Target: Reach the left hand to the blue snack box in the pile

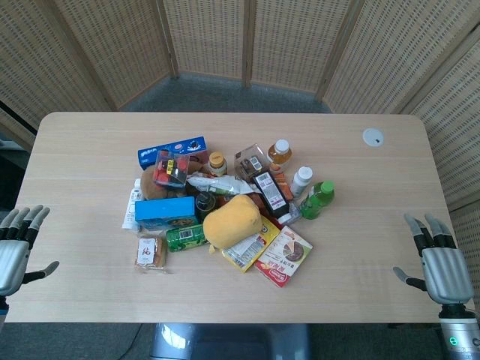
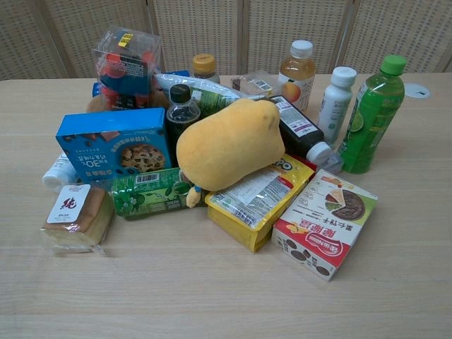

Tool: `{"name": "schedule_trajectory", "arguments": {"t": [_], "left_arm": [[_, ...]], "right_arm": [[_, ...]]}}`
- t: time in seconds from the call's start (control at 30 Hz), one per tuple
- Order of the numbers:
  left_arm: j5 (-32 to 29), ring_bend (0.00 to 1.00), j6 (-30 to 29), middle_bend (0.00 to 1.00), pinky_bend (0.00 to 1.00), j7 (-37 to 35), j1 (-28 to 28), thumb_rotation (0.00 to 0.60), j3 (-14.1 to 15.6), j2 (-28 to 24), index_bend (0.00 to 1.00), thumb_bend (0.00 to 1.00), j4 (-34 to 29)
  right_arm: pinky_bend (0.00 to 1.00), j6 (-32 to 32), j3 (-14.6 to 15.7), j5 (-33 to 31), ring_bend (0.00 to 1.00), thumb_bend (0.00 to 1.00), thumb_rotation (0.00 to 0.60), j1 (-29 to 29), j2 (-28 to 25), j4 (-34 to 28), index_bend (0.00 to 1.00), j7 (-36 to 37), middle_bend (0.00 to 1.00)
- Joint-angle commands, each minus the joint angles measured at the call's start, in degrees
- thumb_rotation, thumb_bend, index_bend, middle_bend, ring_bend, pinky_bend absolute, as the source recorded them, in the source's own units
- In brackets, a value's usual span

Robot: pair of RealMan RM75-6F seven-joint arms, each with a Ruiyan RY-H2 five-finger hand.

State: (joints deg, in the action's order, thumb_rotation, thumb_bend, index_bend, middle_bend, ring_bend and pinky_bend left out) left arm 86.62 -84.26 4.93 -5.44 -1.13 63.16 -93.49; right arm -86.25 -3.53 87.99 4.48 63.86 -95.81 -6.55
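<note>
The blue snack box [image 1: 166,213] with a cookie picture stands on the left side of the pile; in the chest view the blue snack box [image 2: 113,151] faces me, left of a yellow plush toy [image 2: 229,144]. My left hand [image 1: 16,246] hovers at the table's left front edge, fingers spread, holding nothing, far left of the box. My right hand [image 1: 435,259] hovers open at the right front edge. Neither hand shows in the chest view.
A long blue cookie pack [image 1: 172,151] lies at the pile's back left. Around the box: a wrapped cake [image 2: 74,217], a green can [image 2: 150,194], a dark bottle [image 2: 181,116], a clear box of red items [image 2: 125,63]. A green bottle [image 2: 372,116], red-white box [image 2: 325,222] and white disc [image 1: 373,136] lie right.
</note>
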Motion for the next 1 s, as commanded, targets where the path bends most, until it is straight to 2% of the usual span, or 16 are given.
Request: {"name": "schedule_trajectory", "arguments": {"t": [0.03, 0.33, 0.47, 0.77, 1.0], "left_arm": [[0.1, 0.0, -0.18, 0.0, 0.0, 0.01, 0.05, 0.6, -0.03, -0.09, 0.0, 0.0, -0.06], [0.27, 0.0, 0.58, 0.0, 0.0, -0.51, -0.19, 0.6, 0.24, 0.21, 0.0, 0.0, -0.25], [-0.3, 0.0, 4.2, 0.0, 0.0, -0.9, -2.28, 0.6, -0.07, 0.76, 0.0, 0.0, -1.97], [-5.66, 0.0, 14.2, 0.0, 0.0, 8.78, -10.56, 0.6, -4.47, 0.31, 0.0, 0.0, -11.34], [-11.69, 0.0, 18.27, 0.0, 0.0, 18.95, -14.96, 0.6, -5.96, 3.02, 0.0, 0.0, -14.22]], "right_arm": [[0.0, 0.04, 0.02, -0.03, 0.0, 0.0, 0.6, 0.0, 0.01, 0.01, 0.0, -0.09, 0.0], [0.0, -0.19, -0.22, -0.21, 0.0, 0.0, 0.6, -0.07, -0.27, 0.04, 0.0, 0.59, 0.0], [0.0, -0.09, -0.36, -0.53, 0.0, 0.0, 0.6, -0.07, -0.42, -0.05, 0.0, 0.93, 0.0], [0.0, 0.76, 0.15, -0.27, 0.0, 0.0, 0.6, 0.15, -0.09, -0.07, 0.0, 0.82, 0.0], [0.0, 0.92, 0.35, -0.04, 0.0, 0.0, 0.6, 0.19, -0.04, -0.26, 0.0, 0.99, 0.0]]}}
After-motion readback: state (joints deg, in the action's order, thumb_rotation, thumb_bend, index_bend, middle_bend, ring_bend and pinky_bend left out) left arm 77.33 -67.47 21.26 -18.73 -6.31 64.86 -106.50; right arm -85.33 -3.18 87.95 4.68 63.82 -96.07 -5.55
